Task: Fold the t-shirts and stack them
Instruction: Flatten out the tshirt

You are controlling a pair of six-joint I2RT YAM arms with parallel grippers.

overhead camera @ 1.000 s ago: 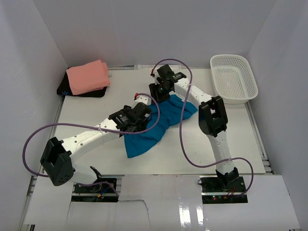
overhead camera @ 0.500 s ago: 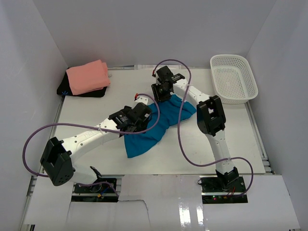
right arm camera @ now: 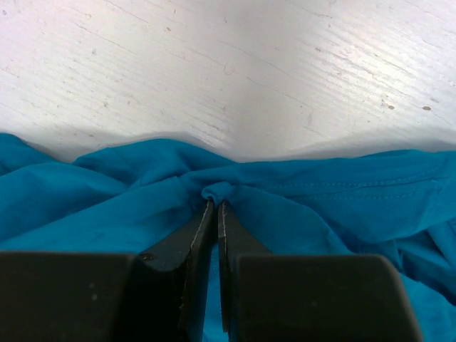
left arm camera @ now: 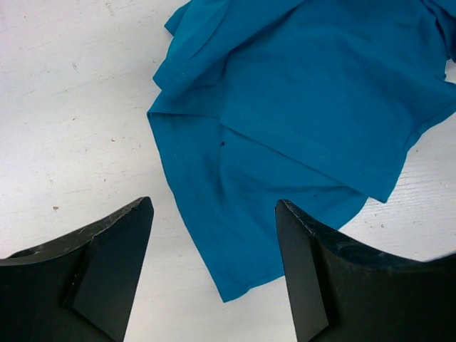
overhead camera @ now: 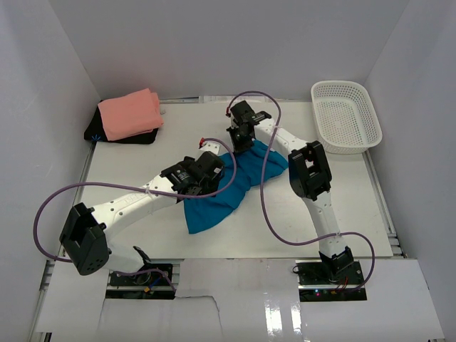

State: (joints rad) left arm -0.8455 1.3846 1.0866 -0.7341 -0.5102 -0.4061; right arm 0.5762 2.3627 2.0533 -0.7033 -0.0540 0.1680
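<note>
Folded salmon-pink cotton t-shirt (overhead camera: 130,114) sat done at the far-left corner; crumpled teal cotton t-shirt (overhead camera: 229,184) lay unfolded, right gripper (right arm camera: 216,206) pinching it, left gripper (left arm camera: 214,206) spread empty.

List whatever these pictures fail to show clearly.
- Right wrist view: the right gripper hides how much of the teal t-shirt it pinches.
- Left wrist view: frame edges cut the shirt off; how high the left gripper hangs above it is unreadable.
- Top view: both grippers cover the shirt's middle, so its layout is unclear.
- Top view: the pink folded shirt covers most of the dark item beneath; what it is cannot be told.
</note>
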